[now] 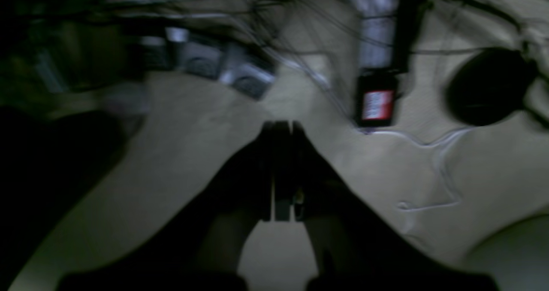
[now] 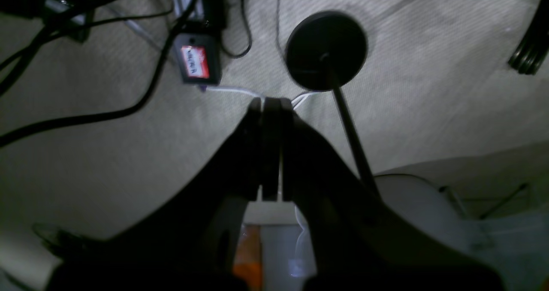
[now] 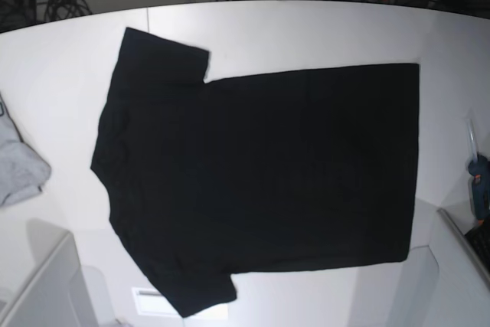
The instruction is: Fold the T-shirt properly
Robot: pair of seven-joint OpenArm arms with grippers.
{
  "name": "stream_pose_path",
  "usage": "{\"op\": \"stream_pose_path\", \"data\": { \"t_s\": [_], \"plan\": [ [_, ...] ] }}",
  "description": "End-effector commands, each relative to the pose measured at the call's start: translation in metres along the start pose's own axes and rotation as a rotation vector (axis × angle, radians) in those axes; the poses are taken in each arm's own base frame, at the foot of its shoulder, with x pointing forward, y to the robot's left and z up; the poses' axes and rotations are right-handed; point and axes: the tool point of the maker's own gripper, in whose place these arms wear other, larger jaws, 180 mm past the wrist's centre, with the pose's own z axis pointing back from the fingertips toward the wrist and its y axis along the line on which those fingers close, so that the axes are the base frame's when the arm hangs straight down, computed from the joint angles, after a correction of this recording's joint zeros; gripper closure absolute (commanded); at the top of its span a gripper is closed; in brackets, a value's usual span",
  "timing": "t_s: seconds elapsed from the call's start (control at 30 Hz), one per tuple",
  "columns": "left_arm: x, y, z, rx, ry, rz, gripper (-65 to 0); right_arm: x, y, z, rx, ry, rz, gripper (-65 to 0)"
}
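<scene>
T-shirt (image 3: 268,174) plain black, flat on white table (image 3: 306,32); left end effector (image 1: 282,125) and right end effector (image 2: 271,102) closed, empty.

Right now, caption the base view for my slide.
Large plain black short-sleeved cloth T-shirt spread flat on the white table, sleeves toward the view's left, with a light grey garment at the left edge.

A robotics lab: tangled cables (image 2: 77,119) on carpet, a white worktable (image 3: 306,28), power strips behind it.

T-shirt (image 3: 268,181) flat on table (image 3: 306,28); garment (image 3: 19,162) at left
</scene>
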Motion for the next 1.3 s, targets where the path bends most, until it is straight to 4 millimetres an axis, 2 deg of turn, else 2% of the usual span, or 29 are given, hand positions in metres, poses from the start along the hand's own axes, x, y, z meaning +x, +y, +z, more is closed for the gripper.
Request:
{"op": "stream_pose_path", "data": {
  "t_s": [0.0,0.13,0.27,0.33,0.43,0.5,0.6,0.67,0.77,0.83,0.93,1.03,1.1,1.13,1.17,1.27],
  "plan": [
    [-0.004,0.010,0.005,0.016,-0.023,-0.012,0.0,-0.014,-0.008,0.004,-0.014,0.011,-0.031,0.0],
    [-0.007,0.027,0.025,0.037,-0.086,-0.039,0.0,-0.024,-0.035,0.025,-0.070,-0.009,-0.118,0.0],
    [0.002,0.036,0.051,0.040,-0.172,-0.041,0.0,-0.014,-0.047,0.055,-0.100,-0.087,-0.122,0.0],
    [0.006,0.048,0.067,0.054,-0.212,-0.007,0.0,-0.004,-0.051,0.070,-0.109,-0.127,-0.114,0.0],
    [0.022,0.072,0.099,0.090,-0.302,0.067,0.0,0.009,-0.056,0.095,-0.123,-0.173,-0.102,0.0],
    [0.034,0.087,0.120,0.114,-0.358,0.084,0.0,0.022,-0.054,0.113,-0.120,-0.223,-0.127,0.0],
    [0.053,0.111,0.154,0.173,-0.445,0.114,0.0,0.047,-0.073,0.150,-0.152,-0.322,-0.222,0.0],
    [0.063,0.119,0.173,0.191,-0.487,0.116,0.0,0.065,-0.086,0.173,-0.171,-0.380,-0.263,0.0],
    [0.079,0.130,0.198,0.223,-0.549,0.105,0.0,0.095,-0.095,0.207,-0.157,-0.482,-0.320,0.0],
    [0.091,0.134,0.211,0.238,-0.590,0.108,0.0,0.118,-0.094,0.229,-0.130,-0.559,-0.333,0.0],
    [0.105,0.145,0.224,0.267,-0.639,0.128,0.0,0.152,-0.079,0.257,-0.046,-0.681,-0.306,0.0],
    [0.116,0.159,0.229,0.265,-0.691,0.248,0.0,0.185,-0.065,0.265,0.042,-0.756,-0.275,0.0],
    [0.120,0.168,0.232,0.258,-0.717,0.332,-10.2,0.196,-0.053,0.266,0.093,-0.754,-0.234,0.0],
    [0.120,0.172,0.234,0.256,-0.725,0.374,-16.9,0.201,-0.045,0.267,0.133,-0.756,-0.202,-4.7],
    [0.121,0.175,0.235,0.251,-0.734,0.404,-21.9,0.208,-0.037,0.270,0.172,-0.768,-0.178,-12.2],
    [0.132,0.177,0.237,0.202,-0.770,0.444,-33.2,0.224,-0.016,0.278,0.290,-0.807,-0.124,-32.9]
  ]
}}
